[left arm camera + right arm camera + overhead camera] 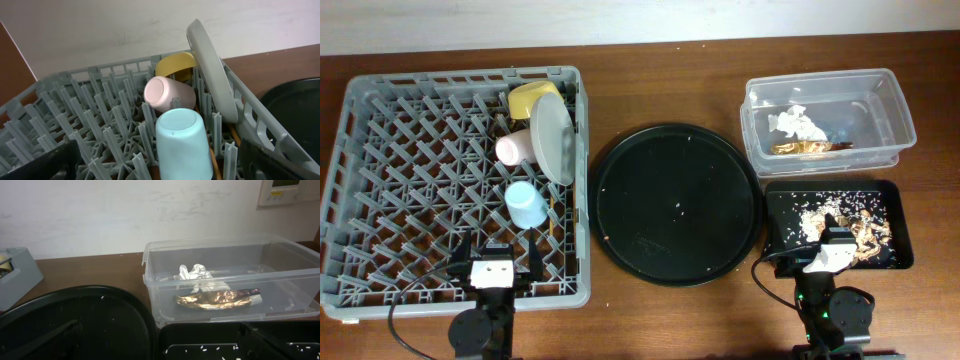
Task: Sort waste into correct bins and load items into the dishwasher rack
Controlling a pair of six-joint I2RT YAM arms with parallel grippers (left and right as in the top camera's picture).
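Note:
The grey dishwasher rack (pixel 410 150) holds the yellow bowl (pixel 532 96), the grey-green plate (pixel 552 140) on edge, the pink cup (pixel 512 148) on its side and the light-blue cup (pixel 525 205) upside down. Thin chopsticks (pixel 553 215) lie beside the blue cup. The clear tub (pixel 890 110) holds the white tissue (pixel 798 122) and the foil wrapper (pixel 810 147). The black tray (pixel 890 200) holds food scraps (pixel 825 212). My left gripper (pixel 498 268) is open and empty over the rack's front, short of the blue cup (pixel 182 142). My right gripper (pixel 828 250) is open and empty over the black tray's front.
A large round black tray (pixel 678 205) with a few crumbs lies between the rack and the bins. In the right wrist view it (pixel 90 320) sits left of the black tray (pixel 200 335), with the tub (pixel 230 265) behind. A wall runs behind the table.

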